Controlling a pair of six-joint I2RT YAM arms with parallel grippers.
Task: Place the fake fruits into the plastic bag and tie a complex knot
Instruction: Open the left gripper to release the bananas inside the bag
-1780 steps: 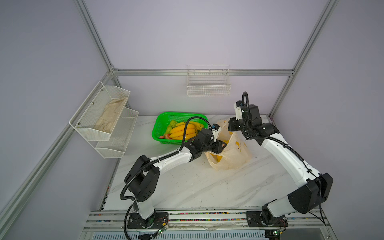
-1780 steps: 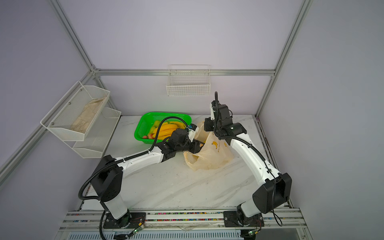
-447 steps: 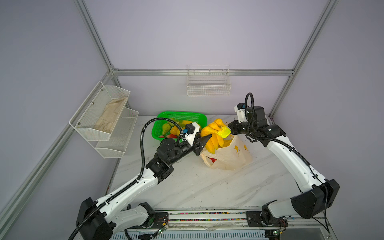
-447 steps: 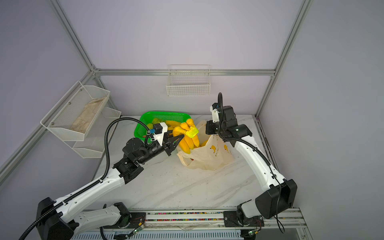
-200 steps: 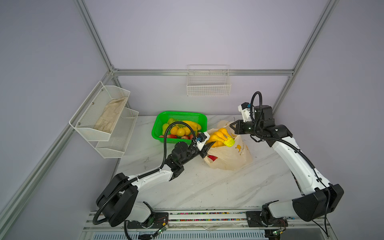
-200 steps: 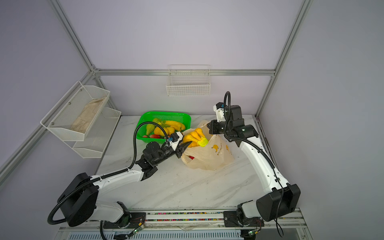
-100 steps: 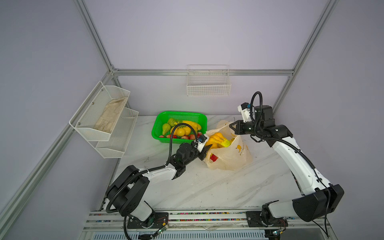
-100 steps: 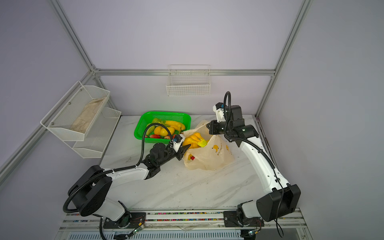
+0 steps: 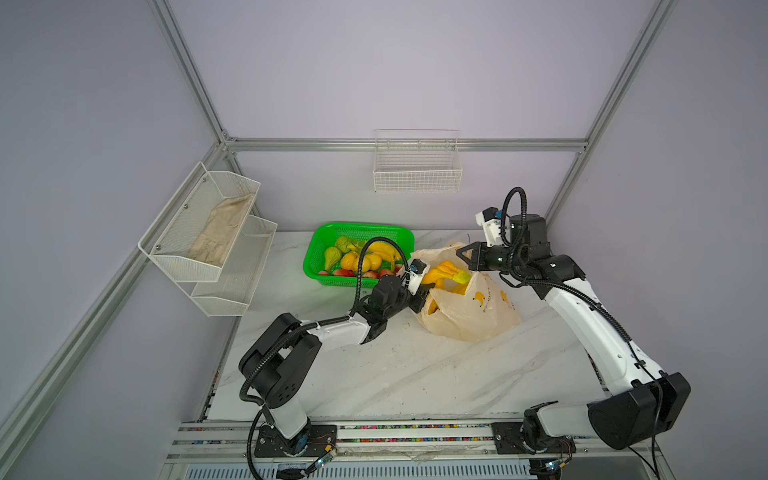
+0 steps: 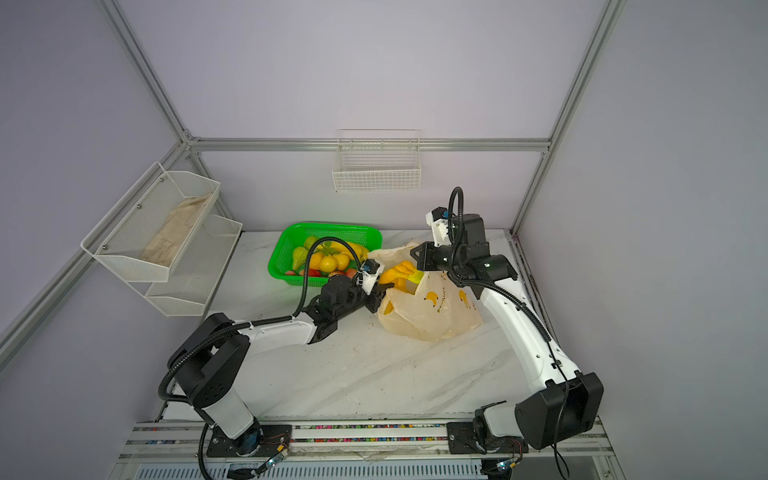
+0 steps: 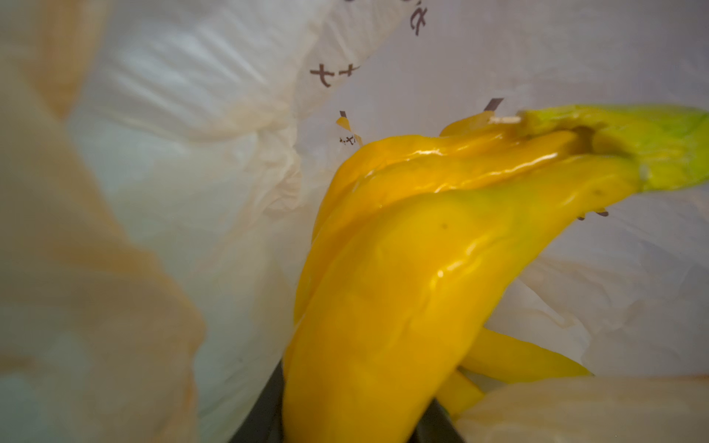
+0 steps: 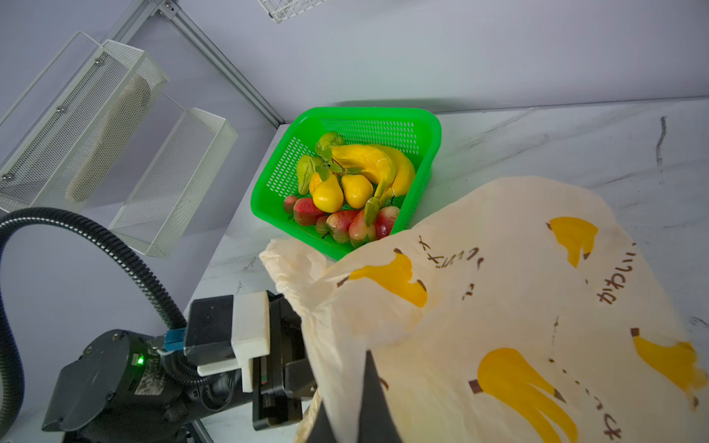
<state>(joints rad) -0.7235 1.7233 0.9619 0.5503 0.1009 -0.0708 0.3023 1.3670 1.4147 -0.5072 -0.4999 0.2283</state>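
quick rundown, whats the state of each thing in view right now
banana bunch, gripped by the left tool, partway into the bag mouth
plastic bag, open, not knotted, rim pinched up by the right tool
left tool, shut on the banana bunch
right tool, shut on the bag rim
green basket, upright, holding more fruit
cloth, lying in the wall rack's top tier

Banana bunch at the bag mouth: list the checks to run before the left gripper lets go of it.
1. Left gripper clamps the banana bunch: ok.
2. Right gripper pinches the plastic bag rim, mouth held up: ok.
3. Bunch fully inside the bag: not ok, its green stem end pokes out.
4. Free room under the bunch: cannot tell.
5. Green basket emptied: not ok, fruit lies in it.
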